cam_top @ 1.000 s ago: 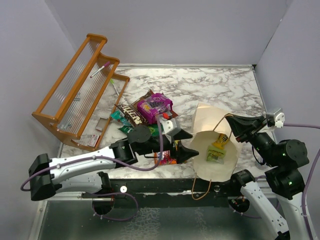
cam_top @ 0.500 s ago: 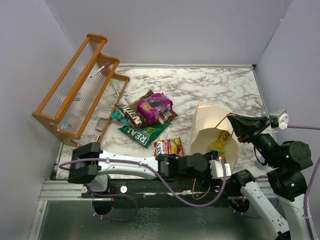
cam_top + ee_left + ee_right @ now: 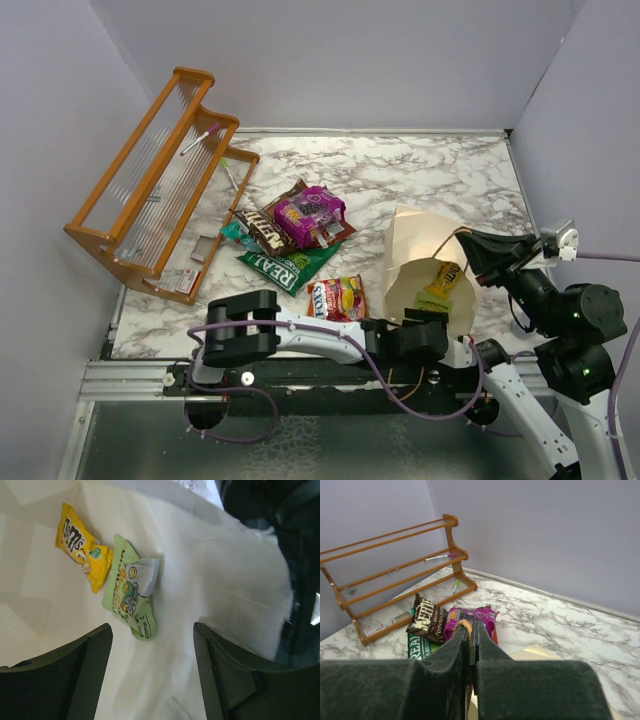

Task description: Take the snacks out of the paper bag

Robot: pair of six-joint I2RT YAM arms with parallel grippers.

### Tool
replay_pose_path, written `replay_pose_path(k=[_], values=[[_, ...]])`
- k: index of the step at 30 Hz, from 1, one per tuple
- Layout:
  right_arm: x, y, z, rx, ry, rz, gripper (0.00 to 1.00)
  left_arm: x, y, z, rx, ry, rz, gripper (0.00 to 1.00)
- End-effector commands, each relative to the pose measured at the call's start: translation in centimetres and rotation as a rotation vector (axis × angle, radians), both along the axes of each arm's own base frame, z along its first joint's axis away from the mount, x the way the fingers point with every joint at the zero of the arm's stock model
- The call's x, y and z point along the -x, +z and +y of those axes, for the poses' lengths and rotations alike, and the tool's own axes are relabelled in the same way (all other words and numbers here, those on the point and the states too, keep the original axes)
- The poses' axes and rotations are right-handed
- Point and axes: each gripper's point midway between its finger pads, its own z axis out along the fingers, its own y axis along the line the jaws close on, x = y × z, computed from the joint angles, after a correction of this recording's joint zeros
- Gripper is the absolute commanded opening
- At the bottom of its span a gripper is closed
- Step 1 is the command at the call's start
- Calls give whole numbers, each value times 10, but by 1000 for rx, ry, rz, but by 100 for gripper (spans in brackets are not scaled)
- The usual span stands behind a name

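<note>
The beige paper bag (image 3: pixel 412 248) lies tipped with its mouth toward the arms. Inside it lie a yellow packet (image 3: pixel 449 276) and a light green packet (image 3: pixel 432 300); both also show in the left wrist view, the yellow one (image 3: pixel 82 547) and the green one (image 3: pixel 131 596). My left gripper (image 3: pixel 428 322) is open and empty at the bag's mouth, its jaws (image 3: pixel 152 680) wide apart short of the green packet. My right gripper (image 3: pixel 470 250) is shut on the bag's brown cord handle (image 3: pixel 465 626). Taken-out snacks lie left of the bag: green bag (image 3: pixel 290 265), brown packets (image 3: pixel 262 228), magenta packet (image 3: pixel 310 210), red-orange packet (image 3: pixel 338 297).
An orange wooden rack (image 3: pixel 150 170) with pens on it stands at the back left. Grey walls close the table on the left, back and right. The snack pile also shows in the right wrist view, with the brown packet (image 3: pixel 427 620) and the magenta one (image 3: pixel 480 616).
My left arm swung right from the snack pile to the bag's mouth, leaving the red-orange packet on the table. The right gripper kept hold of the handle.
</note>
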Motion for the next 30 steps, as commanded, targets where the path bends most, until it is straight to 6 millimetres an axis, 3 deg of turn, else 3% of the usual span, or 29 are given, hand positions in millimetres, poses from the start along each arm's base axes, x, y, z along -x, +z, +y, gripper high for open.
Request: replay_pose_path(k=[1,16,22,28,30], values=[[7,13,-3,-21,-5,-28,2,-26,10,-14,7,65,-133,67],[12,27,-9,-13,-26,-47,2,-60,-7,-25,59,117,-95,65],[14,24,-8,-16,-14,-31,2,-77,-5,-27,86,157,-102,39],[14,24,-8,-8,-17,-32,2,-76,23,-26,122,159,-94,5],[14,24,-9,-7,-20,-34,2,-72,33,-23,137,159,-71,0]])
